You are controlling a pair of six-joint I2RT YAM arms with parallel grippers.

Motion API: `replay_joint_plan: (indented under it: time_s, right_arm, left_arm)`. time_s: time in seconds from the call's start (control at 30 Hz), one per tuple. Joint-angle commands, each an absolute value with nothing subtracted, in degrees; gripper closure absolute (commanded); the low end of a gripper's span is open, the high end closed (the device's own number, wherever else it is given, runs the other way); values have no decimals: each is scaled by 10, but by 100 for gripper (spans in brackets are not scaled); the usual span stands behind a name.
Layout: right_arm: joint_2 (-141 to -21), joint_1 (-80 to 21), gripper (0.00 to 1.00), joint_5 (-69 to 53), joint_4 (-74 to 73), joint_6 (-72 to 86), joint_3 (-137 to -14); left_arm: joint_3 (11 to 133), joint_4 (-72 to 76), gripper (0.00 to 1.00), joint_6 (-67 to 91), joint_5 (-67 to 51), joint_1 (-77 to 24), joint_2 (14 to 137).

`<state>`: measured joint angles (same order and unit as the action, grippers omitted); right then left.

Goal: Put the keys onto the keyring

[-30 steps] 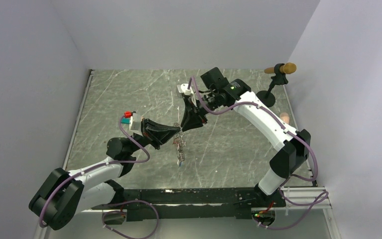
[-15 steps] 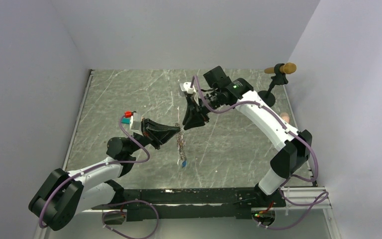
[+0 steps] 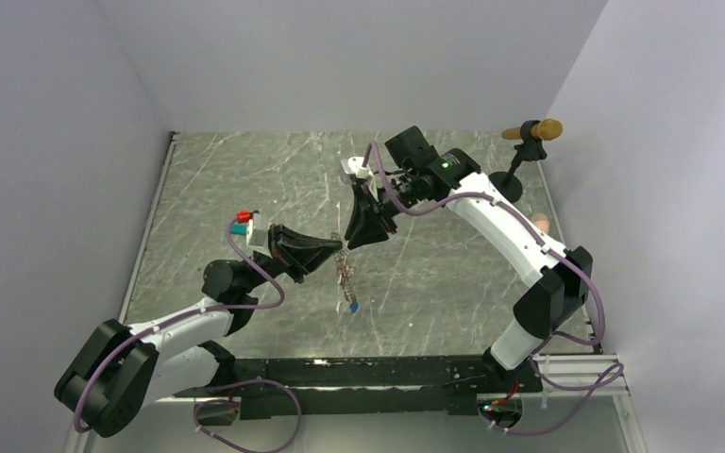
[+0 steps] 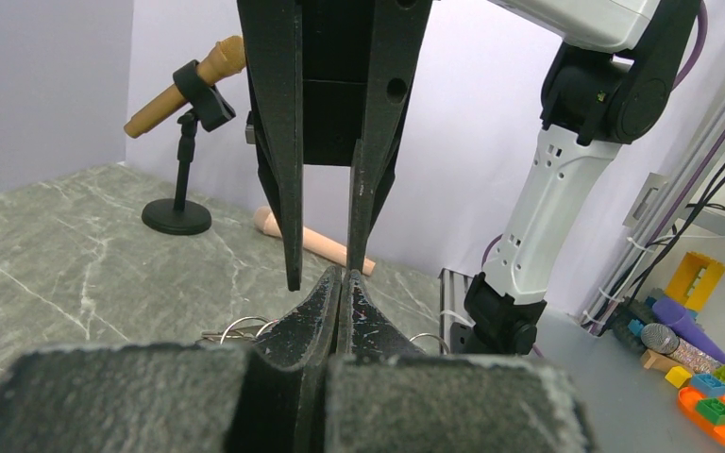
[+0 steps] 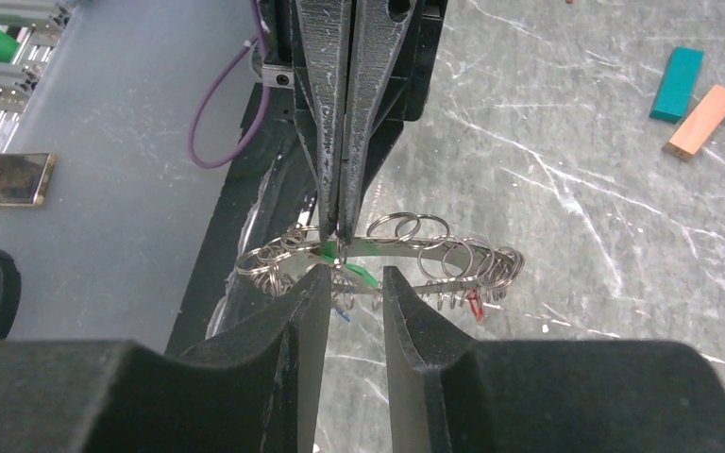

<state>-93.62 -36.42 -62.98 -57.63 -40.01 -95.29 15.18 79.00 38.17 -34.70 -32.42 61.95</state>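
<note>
Now your left gripper (image 5: 338, 229) clamps the keyring (image 5: 398, 247) (green key (image 5: 363, 276) alongside), your right gripper (image 5: 356, 279) gaping just beside it.

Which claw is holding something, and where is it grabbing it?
The left claw is shut on the keyring, pinching its thin rim right beside the green key. The right claw is open and holds nothing.

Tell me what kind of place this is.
Probably a robotics lab test cell: a left arm and right arm bolted to a marble-patterned table, boxed in by plain pale walls, with a microphone on a stand and toy bricks nearby.
</note>
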Motion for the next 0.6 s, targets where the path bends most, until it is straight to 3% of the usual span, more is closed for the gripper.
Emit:
replay_joint_plan:
  time_s: [0.0, 0.57]
  right_arm:
    - [-928, -372, 70, -654, -581, -406, -959]
    - [-945, -387, 89, -648, -584, -402, -965]
  left_arm:
    - [171, 830, 100, 380, -345, -322, 614]
    - [165, 833, 100, 380, -342, -322, 609]
